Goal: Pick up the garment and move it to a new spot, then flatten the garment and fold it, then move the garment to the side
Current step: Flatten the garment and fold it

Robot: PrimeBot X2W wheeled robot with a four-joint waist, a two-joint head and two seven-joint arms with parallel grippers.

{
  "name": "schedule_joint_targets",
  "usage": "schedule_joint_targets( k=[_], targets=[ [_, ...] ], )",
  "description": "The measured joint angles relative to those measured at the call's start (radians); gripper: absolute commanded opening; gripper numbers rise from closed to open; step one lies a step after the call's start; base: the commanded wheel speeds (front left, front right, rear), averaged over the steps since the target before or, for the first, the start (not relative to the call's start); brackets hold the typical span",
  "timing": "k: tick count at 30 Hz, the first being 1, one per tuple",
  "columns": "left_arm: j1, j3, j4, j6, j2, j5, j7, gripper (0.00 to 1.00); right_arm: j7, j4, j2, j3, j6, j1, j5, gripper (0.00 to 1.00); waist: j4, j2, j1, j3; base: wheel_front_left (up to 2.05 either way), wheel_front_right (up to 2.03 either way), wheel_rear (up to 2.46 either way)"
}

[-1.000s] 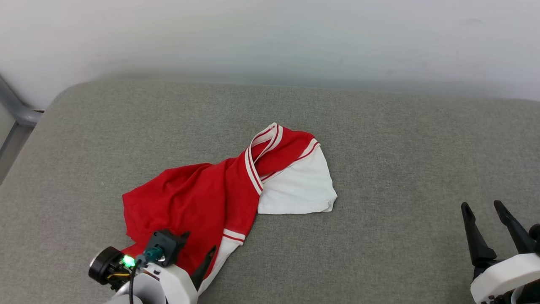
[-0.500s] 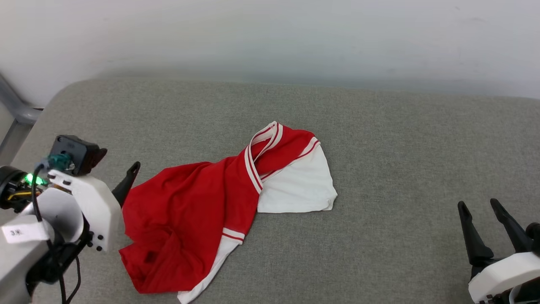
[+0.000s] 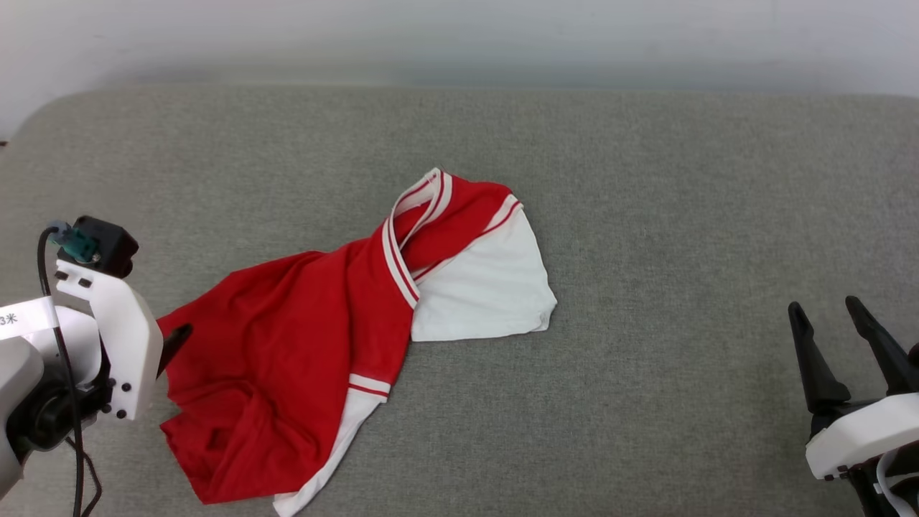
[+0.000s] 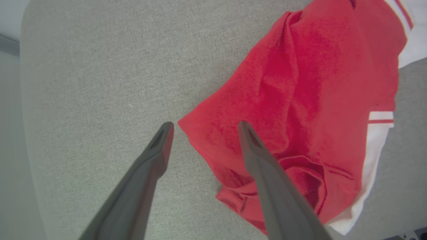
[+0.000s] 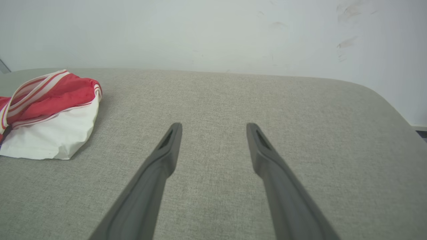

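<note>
The garment [image 3: 287,337] lies crumpled on the grey cushion: red body at the left, a white sleeve [image 3: 488,294] at the right, and striped trim [image 3: 402,244] running up the middle. My left gripper [image 3: 169,345] stands open at its left edge. In the left wrist view the left gripper [image 4: 205,124] straddles a red corner of the garment [image 4: 300,83], with one finger over the cloth and one over bare cushion. My right gripper [image 3: 824,304] is open at the far right, well clear of it. In the right wrist view the right gripper [image 5: 214,125] holds nothing, and the garment [image 5: 50,100] lies far left.
The grey fabric cushion [image 3: 646,215] spans the whole width, with rounded corners and a pale wall [image 3: 459,36] behind it. The cushion's left edge [image 4: 23,100] drops off just beyond my left gripper.
My left gripper has swung from the garment's near hem to its left edge, uncovering the bunched lower part. The head camera has shifted, so the whole scene sits higher. The right gripper is unchanged.
</note>
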Motion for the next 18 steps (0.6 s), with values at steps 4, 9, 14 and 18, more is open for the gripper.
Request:
schedule_joint_targets(
  k=[4,9,14,18],
  targets=[
    [0.002,-0.017,0.085,-0.030,-0.031,-0.011,0.019,1.00,-0.003,0.001,-0.008,-0.002,0.000,-0.016,0.000,1.00,-0.017,0.0000,0.0000,0.039,0.00,0.00,0.00],
    [0.020,-0.036,0.201,-0.065,-0.076,-0.033,0.027,1.00,-0.007,0.001,-0.015,-0.001,0.000,-0.032,0.000,1.00,-0.034,0.0000,0.0001,0.080,0.00,0.00,0.00],
    [0.027,-0.041,0.295,-0.111,-0.124,-0.055,0.024,1.00,-0.008,0.000,-0.018,0.000,0.000,-0.046,-0.001,1.00,-0.044,0.0000,-0.0001,0.107,0.00,0.00,0.00],
    [0.018,-0.046,0.352,-0.147,-0.153,-0.057,0.022,0.09,-0.007,-0.001,-0.018,0.002,0.000,-0.047,-0.006,1.00,-0.046,0.0000,-0.0002,0.109,0.00,0.00,0.00]
  ],
)
